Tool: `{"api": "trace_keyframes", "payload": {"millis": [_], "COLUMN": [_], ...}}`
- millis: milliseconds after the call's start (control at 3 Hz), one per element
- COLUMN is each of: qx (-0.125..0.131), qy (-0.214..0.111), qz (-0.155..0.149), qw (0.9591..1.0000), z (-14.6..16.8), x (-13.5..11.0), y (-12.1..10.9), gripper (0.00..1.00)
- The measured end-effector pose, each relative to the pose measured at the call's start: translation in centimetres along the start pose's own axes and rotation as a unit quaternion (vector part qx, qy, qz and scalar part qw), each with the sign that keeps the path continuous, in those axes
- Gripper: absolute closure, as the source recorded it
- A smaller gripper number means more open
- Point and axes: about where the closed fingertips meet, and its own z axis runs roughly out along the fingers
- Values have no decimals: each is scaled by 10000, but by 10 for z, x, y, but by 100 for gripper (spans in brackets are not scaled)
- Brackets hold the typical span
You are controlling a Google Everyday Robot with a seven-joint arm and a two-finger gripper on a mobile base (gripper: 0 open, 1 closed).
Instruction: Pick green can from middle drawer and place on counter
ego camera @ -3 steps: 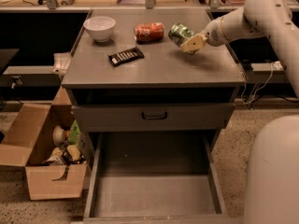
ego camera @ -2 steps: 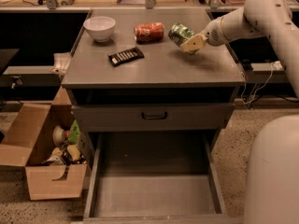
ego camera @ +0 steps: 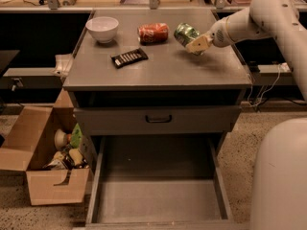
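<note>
The green can is tilted in my gripper just above the counter at the back right, next to the red-orange can. My gripper reaches in from the right and its fingers are opening around the green can, low over the counter top. The middle drawer is pulled out at the bottom of the view and its bare grey floor holds nothing.
A white bowl stands at the counter's back left. A black flat device lies in front of it. A narrower drawer front with a black handle is shut. An open cardboard box of items sits on the floor at left.
</note>
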Motion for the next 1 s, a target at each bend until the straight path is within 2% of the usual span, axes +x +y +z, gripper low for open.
{"api": "trace_keyframes", "payload": {"millis": [333, 1000], "qx": [0, -1], "qy": [0, 0], "qz": [0, 0], "qw": [10000, 10000], "z": [0, 0], "x": [0, 0], "y": [0, 0], "gripper": [4, 0]}}
